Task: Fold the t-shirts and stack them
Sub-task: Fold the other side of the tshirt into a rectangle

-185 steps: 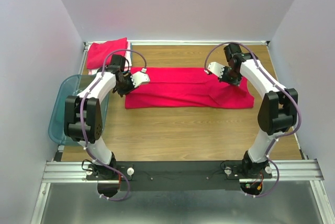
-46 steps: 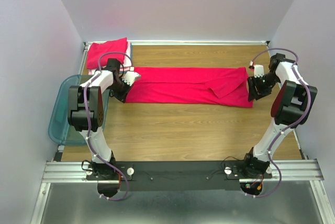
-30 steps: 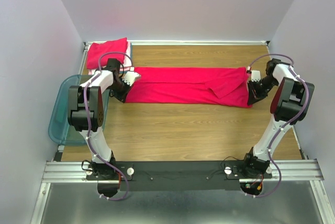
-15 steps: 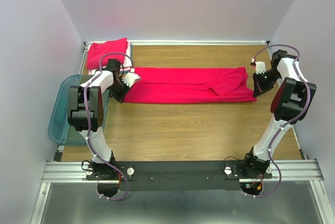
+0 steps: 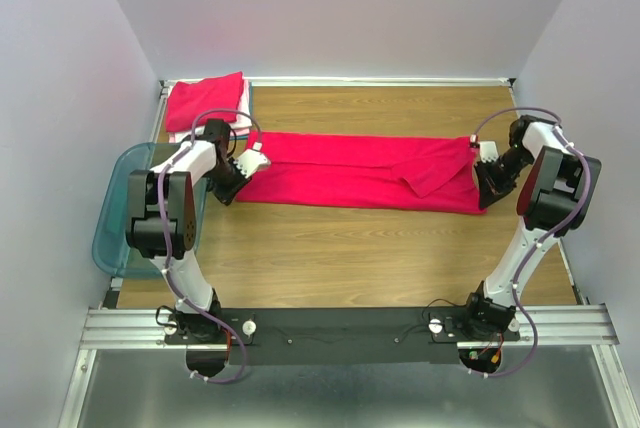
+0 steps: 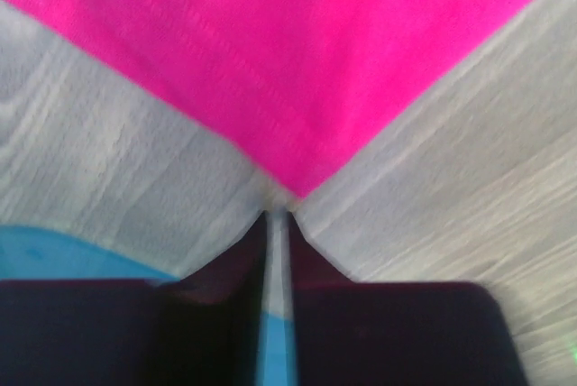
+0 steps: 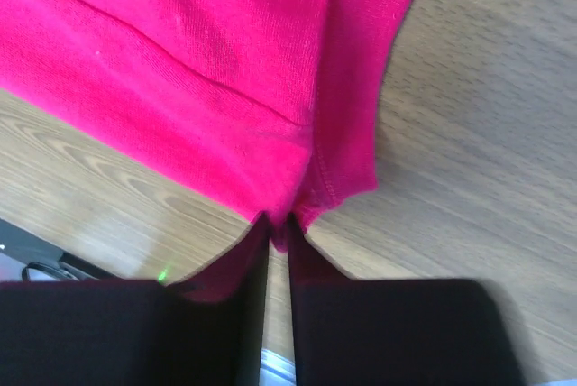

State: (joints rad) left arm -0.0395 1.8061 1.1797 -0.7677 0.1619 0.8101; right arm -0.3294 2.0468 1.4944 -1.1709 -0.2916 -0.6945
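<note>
A bright red-pink t-shirt (image 5: 355, 170) lies folded into a long strip across the table. My left gripper (image 5: 236, 184) is at its near left corner. In the left wrist view the jaws (image 6: 278, 215) stand shut with a thin slit. The shirt's corner (image 6: 288, 183) ends right at the tips, and no cloth shows between them. My right gripper (image 5: 486, 186) is at the shirt's near right corner. In the right wrist view it (image 7: 278, 222) is shut on the hem of the shirt (image 7: 225, 70). A stack of folded t-shirts (image 5: 205, 100) lies at the back left corner.
A translucent teal bin (image 5: 115, 228) stands at the left edge beside the left arm, and a strip of it shows in the left wrist view (image 6: 54, 255). Pale walls close in the wooden table (image 5: 350, 258) at the left, back and right.
My right gripper has come nearer and slightly right to the shirt's near right corner. My left gripper has come nearer and slightly left. The shirt's near edge now slants.
</note>
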